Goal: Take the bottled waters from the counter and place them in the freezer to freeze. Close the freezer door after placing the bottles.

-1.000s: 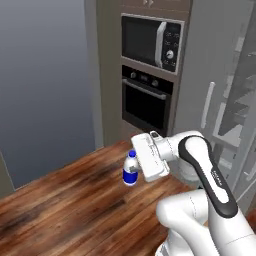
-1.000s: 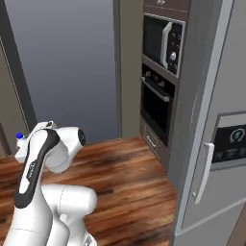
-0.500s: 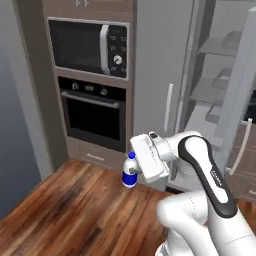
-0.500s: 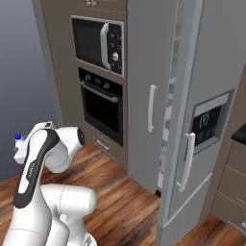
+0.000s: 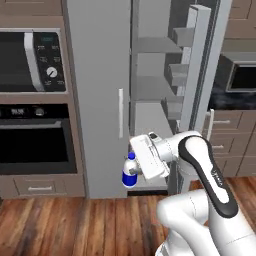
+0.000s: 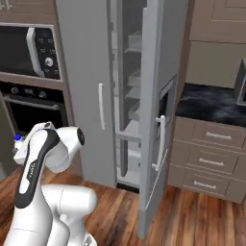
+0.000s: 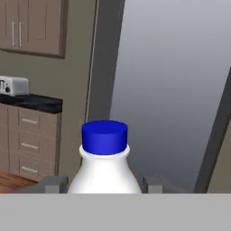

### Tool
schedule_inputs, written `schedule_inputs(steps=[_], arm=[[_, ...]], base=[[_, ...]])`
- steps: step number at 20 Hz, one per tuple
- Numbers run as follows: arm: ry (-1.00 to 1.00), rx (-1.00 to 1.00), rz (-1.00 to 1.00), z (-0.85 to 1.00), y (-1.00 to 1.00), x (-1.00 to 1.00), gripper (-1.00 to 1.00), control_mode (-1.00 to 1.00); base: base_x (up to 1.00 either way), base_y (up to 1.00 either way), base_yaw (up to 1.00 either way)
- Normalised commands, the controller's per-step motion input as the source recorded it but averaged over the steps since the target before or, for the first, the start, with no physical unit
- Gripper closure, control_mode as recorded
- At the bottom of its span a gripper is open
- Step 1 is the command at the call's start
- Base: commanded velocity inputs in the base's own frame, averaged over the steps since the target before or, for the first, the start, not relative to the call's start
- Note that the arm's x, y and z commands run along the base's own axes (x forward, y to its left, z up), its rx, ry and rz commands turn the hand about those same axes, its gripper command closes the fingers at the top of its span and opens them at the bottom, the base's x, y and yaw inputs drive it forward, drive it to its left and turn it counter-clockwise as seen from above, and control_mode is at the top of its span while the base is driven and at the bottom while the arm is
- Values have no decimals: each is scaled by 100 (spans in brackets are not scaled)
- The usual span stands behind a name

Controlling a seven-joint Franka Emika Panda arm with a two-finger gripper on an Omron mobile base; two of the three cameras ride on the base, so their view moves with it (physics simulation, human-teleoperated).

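While the gripper [image 5: 134, 172] sits clamped on a bottled water [image 5: 130, 171], holding it upright by the body with the blue cap [image 7: 104, 136] up, the main risk is slip: the bottle is smooth and rounded, so a jolt from the base or a fast swing could tip or drop it onto the wood floor [image 5: 75, 225]. In the hand view the two finger tips [image 7: 54, 184] flank the bottle at 9 and 3 o'clock, touching its sides. Second risk: the bottle hangs at about 9 o'clock of the arm, near the plain grey door [image 5: 100, 95], so it could clip that door's edge or a shelf lip on the way in. Third: the freezer door [image 6: 153, 120] stands open at 3 o'clock of the opening; the elbow could knock it partly shut during the reach.

Beyond the bottle, the freezer [image 5: 152, 95] is open, grey shelves bare as far as I can tell. At 9 o'clock sit the microwave [image 5: 30, 62] and wall oven [image 5: 35, 145]. Far off at 3 o'clock, the counter [image 6: 211, 103] has a black marble top over brown drawers [image 6: 211, 144]. Second bottle: none in view, cannot tell where.
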Motion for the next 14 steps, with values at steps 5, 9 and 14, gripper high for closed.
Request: schedule_inputs(steps=[5,9,14], arm=[[0,0,0,0,0,0,100,100],[0,0,0,0,0,0,100,100],[0,0,0,0,0,0,100,100]], base=[[67,86,-75],[94,91,-72],[84,41,-47]])
